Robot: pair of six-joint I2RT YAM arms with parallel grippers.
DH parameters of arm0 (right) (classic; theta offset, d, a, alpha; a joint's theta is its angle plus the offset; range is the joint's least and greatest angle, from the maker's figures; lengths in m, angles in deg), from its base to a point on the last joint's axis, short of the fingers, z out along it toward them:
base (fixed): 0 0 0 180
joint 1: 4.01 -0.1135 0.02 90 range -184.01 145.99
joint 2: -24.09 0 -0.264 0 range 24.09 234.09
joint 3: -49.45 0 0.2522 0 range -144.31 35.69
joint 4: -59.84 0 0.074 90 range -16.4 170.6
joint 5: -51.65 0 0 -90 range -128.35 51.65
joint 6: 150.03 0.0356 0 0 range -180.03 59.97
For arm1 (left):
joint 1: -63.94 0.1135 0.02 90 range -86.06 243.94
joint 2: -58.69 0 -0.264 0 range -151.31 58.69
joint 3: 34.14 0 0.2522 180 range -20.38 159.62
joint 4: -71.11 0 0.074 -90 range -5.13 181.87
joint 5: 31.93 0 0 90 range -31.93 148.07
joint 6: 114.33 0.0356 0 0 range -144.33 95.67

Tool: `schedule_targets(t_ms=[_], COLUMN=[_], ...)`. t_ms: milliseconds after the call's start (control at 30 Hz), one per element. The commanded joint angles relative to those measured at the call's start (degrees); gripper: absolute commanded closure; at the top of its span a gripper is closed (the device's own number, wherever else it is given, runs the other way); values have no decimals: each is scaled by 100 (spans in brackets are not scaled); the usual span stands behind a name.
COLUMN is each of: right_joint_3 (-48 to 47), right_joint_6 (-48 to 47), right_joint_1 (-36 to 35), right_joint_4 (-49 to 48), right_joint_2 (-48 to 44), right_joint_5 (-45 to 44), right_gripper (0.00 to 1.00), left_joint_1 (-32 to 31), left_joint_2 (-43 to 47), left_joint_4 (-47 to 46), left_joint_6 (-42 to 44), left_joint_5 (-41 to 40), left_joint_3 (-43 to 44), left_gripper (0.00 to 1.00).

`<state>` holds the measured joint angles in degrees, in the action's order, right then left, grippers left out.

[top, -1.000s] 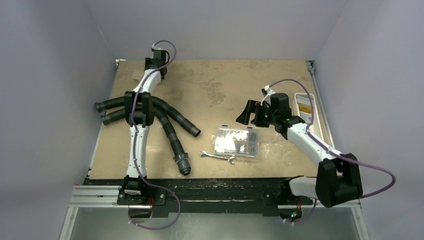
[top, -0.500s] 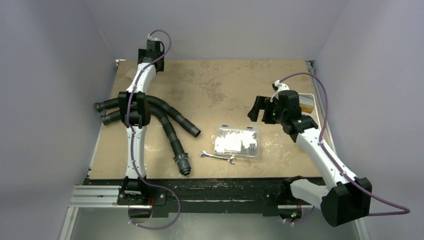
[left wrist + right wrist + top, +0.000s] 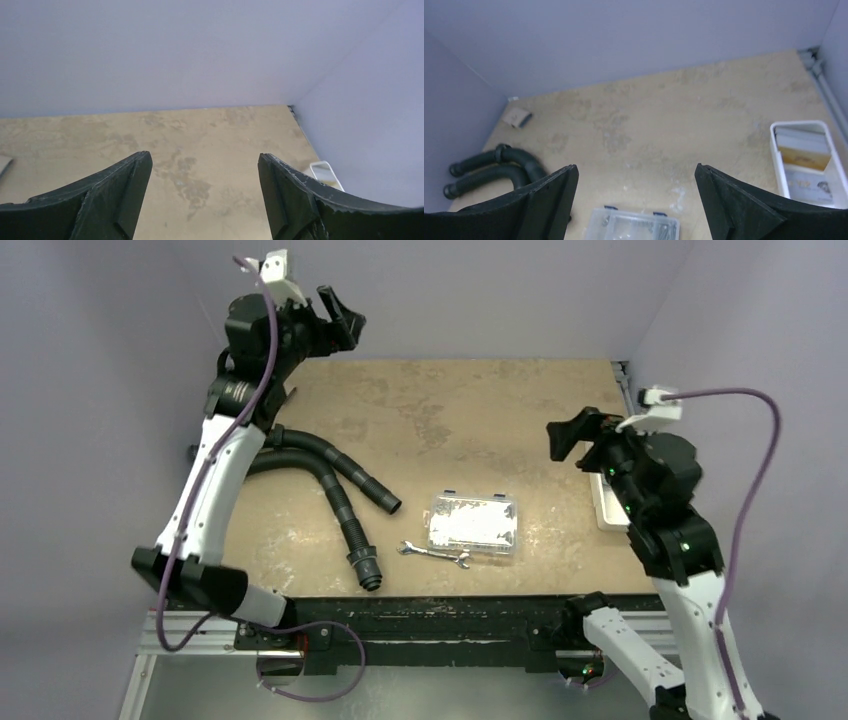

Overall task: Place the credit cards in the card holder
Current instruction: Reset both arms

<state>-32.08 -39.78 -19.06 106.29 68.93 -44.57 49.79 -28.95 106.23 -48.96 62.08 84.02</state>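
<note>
1. At the right edge of the right wrist view, a white tray (image 3: pixel 798 124) is seen on the worktop (image 3: pixel 704 115). A grey-blue and tan piece, taken to be the holder (image 3: pixel 804 156), lies in it, with a pale card (image 3: pixel 811 186) just below.
2. Holder and card are probably kept together there so that both fall within the right arm's reach.
3. The right pincer (image 3: pixel 635 170) is held high, released and empty, overlooking the worktop, apparently for an approach.
4. The left pincer (image 3: pixel 204 157) is likewise spread with nothing between, high at the upper left of the overhead frame.
5. Whether more cards lie under the holder cannot be told.
</note>
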Motion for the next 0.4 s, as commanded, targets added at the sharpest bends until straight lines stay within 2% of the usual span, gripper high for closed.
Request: schedule_targets(t_ms=[0, 167, 367], right_joint_3=[-648, -869, -849], right_joint_6=[-237, -291, -403], right_joint_1=[6, 2, 3], right_joint_4=[229, 331, 427], right_joint_2=[-538, -987, -1316], right_joint_5=[-427, -530, -599], right_gripper=[1, 1, 1], left_joint_1=[18, 18, 18], left_joint_2=[1135, 2629, 3391], left_joint_4=[-430, -817, -765], left_joint_6=[-216, 12, 365], left_joint_5=[782, 437, 142], left_joint_3=[-1179, -1936, -2144], left_gripper=[17, 16, 16])
